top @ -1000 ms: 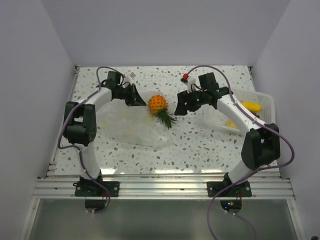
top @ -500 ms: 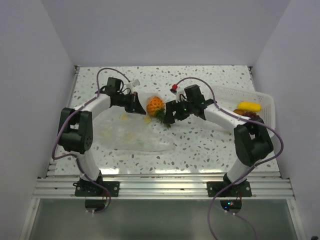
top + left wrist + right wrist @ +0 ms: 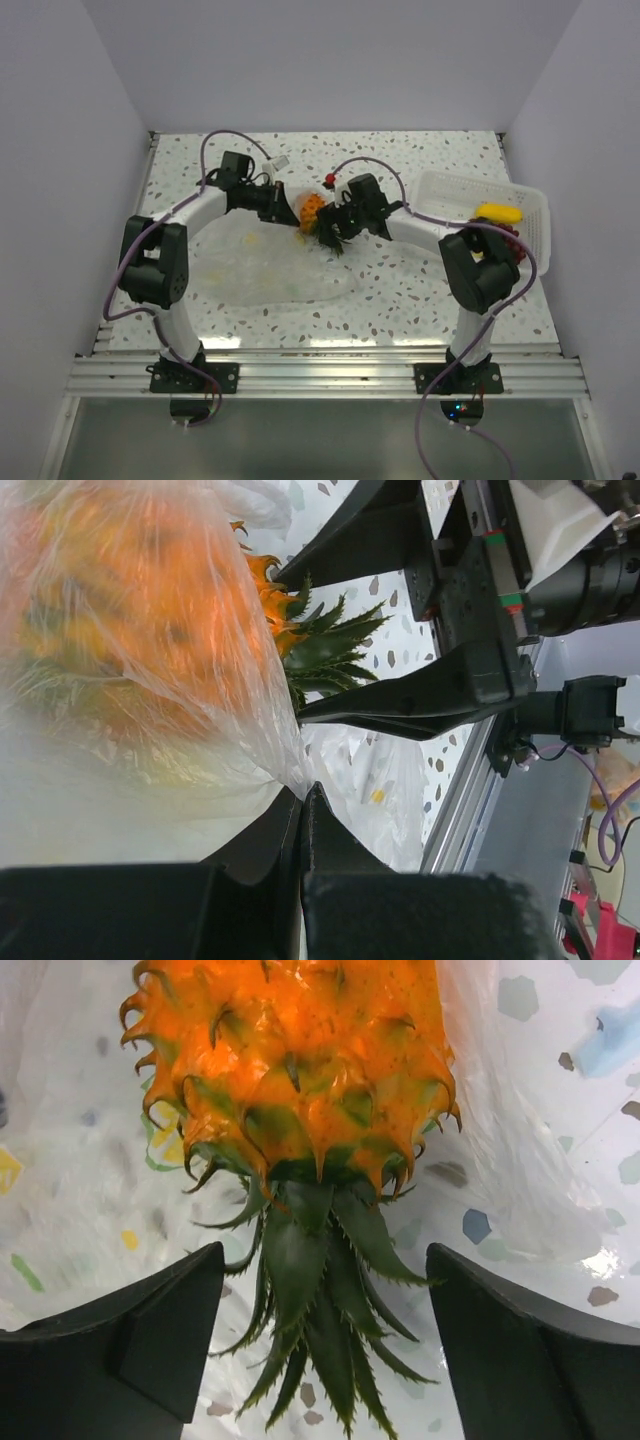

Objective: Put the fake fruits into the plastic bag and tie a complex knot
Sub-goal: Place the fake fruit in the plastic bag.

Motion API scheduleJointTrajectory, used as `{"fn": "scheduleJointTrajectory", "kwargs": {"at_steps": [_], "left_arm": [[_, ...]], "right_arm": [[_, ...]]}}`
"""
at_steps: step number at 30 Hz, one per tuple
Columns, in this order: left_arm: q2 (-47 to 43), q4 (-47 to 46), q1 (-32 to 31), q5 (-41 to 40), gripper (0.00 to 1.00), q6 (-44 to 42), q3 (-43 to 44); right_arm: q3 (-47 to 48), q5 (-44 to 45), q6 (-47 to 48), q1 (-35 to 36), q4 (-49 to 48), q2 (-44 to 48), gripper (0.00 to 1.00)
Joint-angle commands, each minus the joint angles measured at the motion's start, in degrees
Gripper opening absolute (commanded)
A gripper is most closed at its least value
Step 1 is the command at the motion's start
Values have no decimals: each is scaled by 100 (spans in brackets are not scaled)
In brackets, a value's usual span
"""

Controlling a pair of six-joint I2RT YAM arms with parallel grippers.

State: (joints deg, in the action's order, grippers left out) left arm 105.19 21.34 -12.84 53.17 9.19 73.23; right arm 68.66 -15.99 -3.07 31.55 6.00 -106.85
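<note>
Pineapple toy point(image 3: 300, 1070), glossy orange, at clear plastic bag point(image 3: 120, 780) mouth; left pincer point(image 3: 302, 800) clamps film, right pincer point(image 3: 322, 1290) gapes; nudge fruit deeper gently.

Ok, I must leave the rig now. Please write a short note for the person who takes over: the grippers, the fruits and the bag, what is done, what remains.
The left gripper is shut on the plastic bag at its mouth.
The right gripper is open, with its fingers on either side of the pineapple leaves, not gripping.
The pineapple body is at the bag mouth, behind plastic; the leaves are outside.
The white tray holds a yellow fruit and a dark red fruit.
Done: no fruit is fully bagged.
Left: finish the pineapple, bag the tray fruits, tie the knot.
</note>
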Motion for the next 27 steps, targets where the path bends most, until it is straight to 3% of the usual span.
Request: {"fn": "scheduleJointTrajectory", "kwargs": {"at_steps": [1, 3, 4, 6, 7, 10, 18, 23, 26, 27], "left_arm": [[-297, -122, -122, -192, 0, -347, 244], [-280, -104, -122, -201, 0, -357, 305], [-262, -43, -122, -201, 0, -383, 341], [-183, 36, -122, -175, 0, -427, 472], [-174, 10, -122, -132, 0, -444, 499], [-139, -121, -122, 53, 0, -471, 552], [142, -525, -122, 1019, 0, -392, 833], [449, -684, -113, 1475, 0, -287, 1184], [634, -1516, -131, 1915, 0, 397, 1150], [652, -2320, -131, 2091, 0, 643, 1089]], "right_arm": [[156, 35, 26, 62, -459, -256, 83], [95, -254, -62, 53, -574, -336, 67], [51, -334, -79, 53, -774, -363, 53], [-98, -614, -45, 53, -1039, -337, 37], [-168, -651, -18, 53, -1126, -293, 24], [-362, -1011, 149, 53, -1355, -30, 3], [-495, -2733, 481, 0, -1717, 507, 0], [136, -3524, 1393, -53, -236, 595, 0], [479, -3543, 1809, -114, 486, 481, 0], [551, -3560, 1975, -166, 603, 446, 0]]}}
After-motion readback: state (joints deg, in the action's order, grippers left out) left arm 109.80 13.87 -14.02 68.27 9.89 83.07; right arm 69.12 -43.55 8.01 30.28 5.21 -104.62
